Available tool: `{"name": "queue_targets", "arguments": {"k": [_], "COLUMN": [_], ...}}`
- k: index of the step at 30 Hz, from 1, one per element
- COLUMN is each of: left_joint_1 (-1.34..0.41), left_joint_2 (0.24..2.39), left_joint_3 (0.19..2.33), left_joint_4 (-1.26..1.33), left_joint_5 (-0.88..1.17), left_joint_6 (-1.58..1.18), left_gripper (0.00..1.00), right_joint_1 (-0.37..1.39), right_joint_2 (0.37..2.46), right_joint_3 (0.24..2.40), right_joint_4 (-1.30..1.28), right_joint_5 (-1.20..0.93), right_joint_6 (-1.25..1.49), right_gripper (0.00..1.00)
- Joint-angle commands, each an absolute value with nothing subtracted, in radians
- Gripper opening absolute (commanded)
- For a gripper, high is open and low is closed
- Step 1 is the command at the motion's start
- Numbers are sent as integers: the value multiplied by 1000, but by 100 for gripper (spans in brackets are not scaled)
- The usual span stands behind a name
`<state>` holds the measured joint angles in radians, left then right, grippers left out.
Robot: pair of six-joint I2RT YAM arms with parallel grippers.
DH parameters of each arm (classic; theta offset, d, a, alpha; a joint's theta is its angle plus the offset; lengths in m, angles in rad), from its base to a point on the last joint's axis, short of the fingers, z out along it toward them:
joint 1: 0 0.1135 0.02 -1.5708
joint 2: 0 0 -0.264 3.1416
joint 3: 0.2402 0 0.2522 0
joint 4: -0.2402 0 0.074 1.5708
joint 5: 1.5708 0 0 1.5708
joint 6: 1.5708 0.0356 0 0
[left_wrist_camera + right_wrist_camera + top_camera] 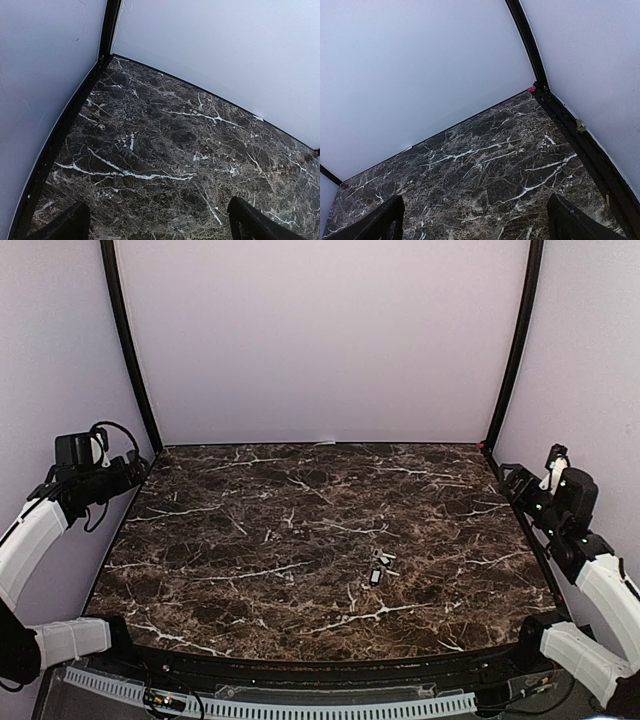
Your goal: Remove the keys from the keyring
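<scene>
The keys (385,558) lie as a small silvery bunch on the dark marble table (250,540), right of centre toward the front, seen only in the top view. The keyring's small black fob (375,576) lies just below them; the thin ring itself is too small to make out. My left gripper (135,472) is up at the far left edge, well away from the keys, open and empty (157,222). My right gripper (512,480) is up at the far right edge, open and empty (475,220). Neither wrist view shows the keys.
White walls enclose the table on three sides, with black corner posts (125,340) at back left and back right (518,340). A black rim runs along the table sides (55,145) (580,145). A small red mark (532,89) sits at the back right corner.
</scene>
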<state>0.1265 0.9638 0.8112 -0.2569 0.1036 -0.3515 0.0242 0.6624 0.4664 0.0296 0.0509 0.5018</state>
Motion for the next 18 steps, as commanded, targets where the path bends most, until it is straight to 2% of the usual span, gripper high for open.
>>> {"name": "queue_targets", "arguments": {"k": [1,9,13,18], "left_joint_1": [132,136,136,70], "left_joint_2": [950,941,911,933], "left_joint_3": [814,819,787,763], "left_joint_4": [-278,-306,-268,-190], "left_joint_5": [115,36,176,343], "left_joint_6": [-335,-328,-258,-284], "left_gripper": [99,99,99,93], "right_joint_1": [19,19,20,48], "right_joint_2": [629,679,708,787], "right_joint_3": [444,446,420,435], "right_joint_4": [14,17,68,65], "right_joint_5": [57,-74,-202,-277], "right_joint_6": [555,529,524,532], "right_gripper": [99,99,99,96]}}
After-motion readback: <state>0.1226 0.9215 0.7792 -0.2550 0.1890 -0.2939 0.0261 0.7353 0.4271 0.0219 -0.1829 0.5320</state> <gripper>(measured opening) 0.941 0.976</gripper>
